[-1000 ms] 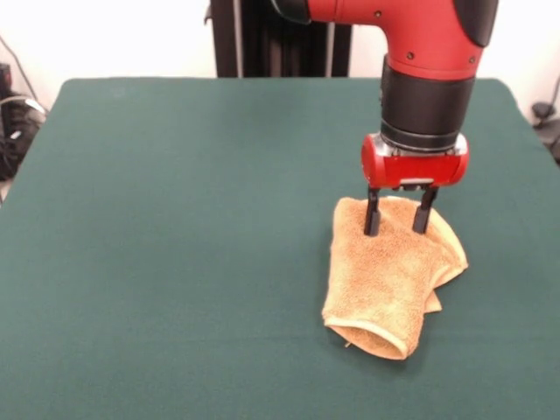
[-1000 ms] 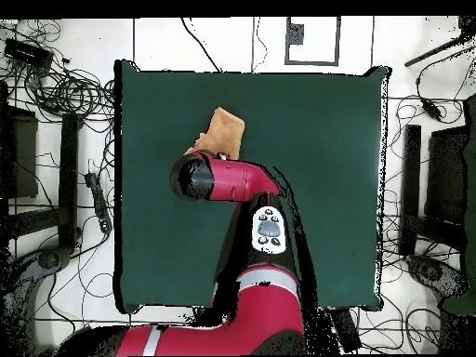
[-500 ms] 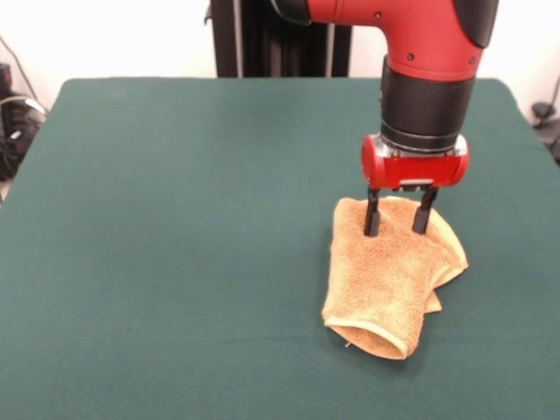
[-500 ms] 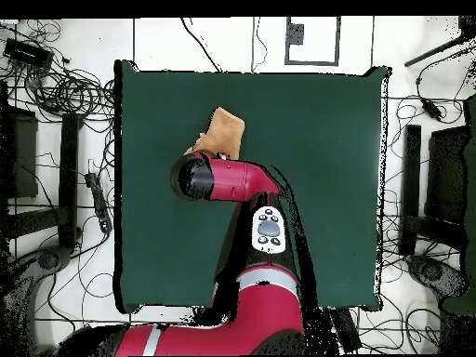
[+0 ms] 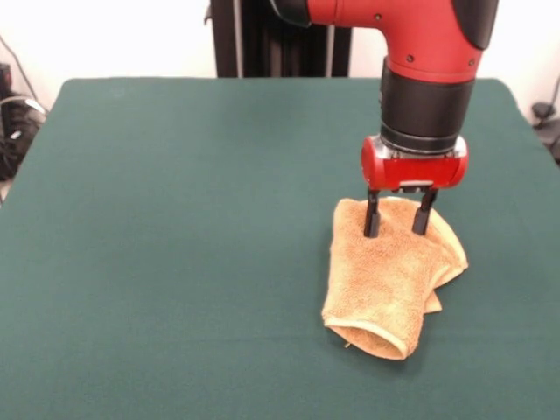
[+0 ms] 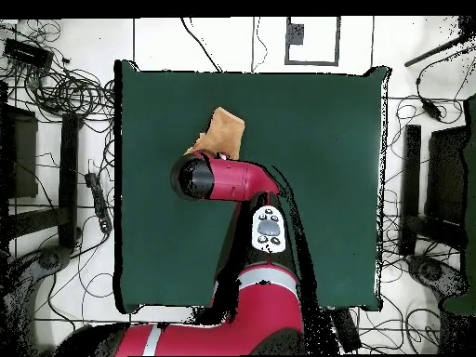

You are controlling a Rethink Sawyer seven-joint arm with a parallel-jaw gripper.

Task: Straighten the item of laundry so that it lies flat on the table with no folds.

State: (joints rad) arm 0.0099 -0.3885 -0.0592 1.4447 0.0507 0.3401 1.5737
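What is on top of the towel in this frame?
The gripper stands on the towel, its two fingers spread apart at the far end. The towel lies folded on the table, so its lower layers are hidden. Overhead, the arm covers the contact.

Sawyer arm (image 5: 411, 35), showing a glossy red shell with small dark screws, giving way to a broad black cylindrical wrist section with a thin silver ring beneath it. A rounded red housing is carrying the gripper (image 5: 398, 227), with two slim black fingers (image 5: 373, 216). Overhead, the arm (image 6: 228, 178) is displaying a black round end cap and a white oval panel of dark buttons.
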